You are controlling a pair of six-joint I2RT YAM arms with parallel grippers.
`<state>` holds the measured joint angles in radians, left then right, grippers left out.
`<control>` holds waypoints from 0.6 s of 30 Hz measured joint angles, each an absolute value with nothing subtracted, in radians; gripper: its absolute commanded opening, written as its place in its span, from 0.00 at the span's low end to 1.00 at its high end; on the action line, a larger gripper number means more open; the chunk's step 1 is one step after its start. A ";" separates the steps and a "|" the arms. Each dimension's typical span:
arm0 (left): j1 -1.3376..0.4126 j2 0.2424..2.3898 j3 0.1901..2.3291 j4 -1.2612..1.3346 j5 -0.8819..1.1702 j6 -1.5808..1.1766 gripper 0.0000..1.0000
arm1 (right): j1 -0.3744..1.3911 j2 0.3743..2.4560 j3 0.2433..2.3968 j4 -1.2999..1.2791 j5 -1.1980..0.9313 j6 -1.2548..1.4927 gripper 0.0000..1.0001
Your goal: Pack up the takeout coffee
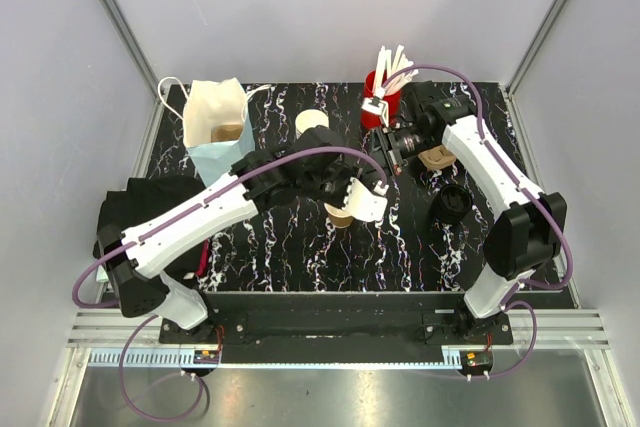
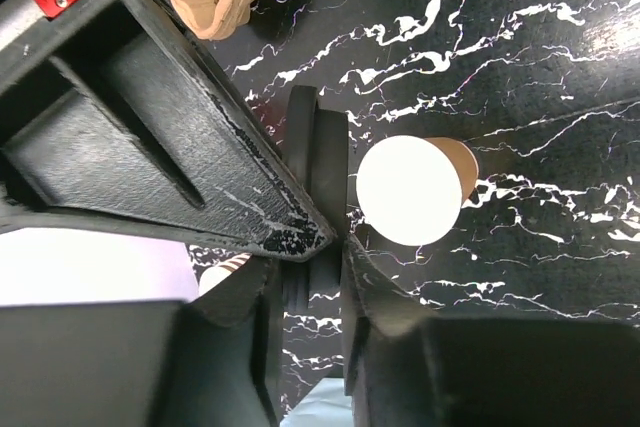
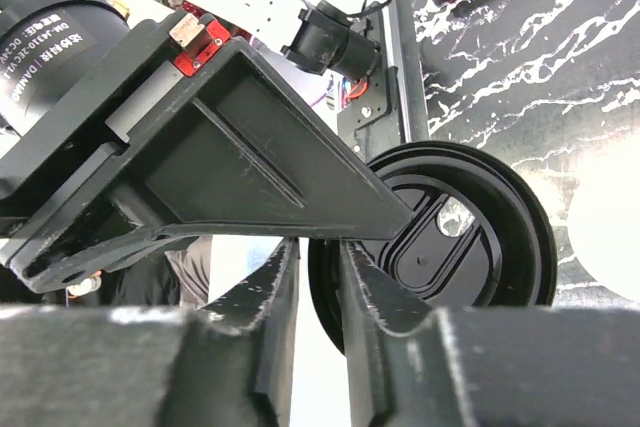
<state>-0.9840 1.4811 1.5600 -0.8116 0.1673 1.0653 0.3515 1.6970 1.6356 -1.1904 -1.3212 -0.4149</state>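
Lid (image 3: 455,247) seemingly pinched in right hand (image 3: 318,247); cup (image 2: 410,192) apart.

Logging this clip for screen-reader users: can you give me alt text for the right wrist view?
The right gripper pinches a round black lid by its rim, fingers closed on the edge, with the lid's ringed face turned to the camera. A black table with white marble veins shows behind it at the right.

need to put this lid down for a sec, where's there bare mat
Bare: the near strip of mat in front of the cup; the back stretch between bag and red cup, save a lone cup. Crowded: the right, with brown cup carrier, lids, left gripper and right gripper.
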 measured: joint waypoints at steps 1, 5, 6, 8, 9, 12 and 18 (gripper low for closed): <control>-0.984 1.482 1.560 -0.810 0.165 1.059 0.15 | 0.352 1.697 1.640 -1.196 -1.317 -0.415 0.37; -0.984 1.481 1.531 -0.768 0.151 1.029 0.12 | 0.351 1.697 1.688 -1.230 -1.273 -0.428 0.61; -0.984 1.478 1.518 -0.752 0.147 1.020 0.12 | 0.348 1.697 1.702 -1.242 -1.264 -0.432 0.64; -0.984 1.472 1.490 -0.744 0.145 1.000 0.12 | 0.338 1.697 1.740 -1.261 -1.243 -0.448 0.73; -0.984 1.466 1.468 -0.738 0.147 0.987 0.12 | 0.321 1.697 1.769 -1.264 -1.234 -0.453 0.76; -0.991 1.463 1.424 -0.721 0.151 0.944 0.13 | 0.255 1.696 1.842 -1.262 -1.214 -0.452 0.84; -0.973 1.462 1.383 -0.665 0.155 0.804 0.13 | 0.136 1.610 1.847 -1.198 -1.077 -0.452 1.00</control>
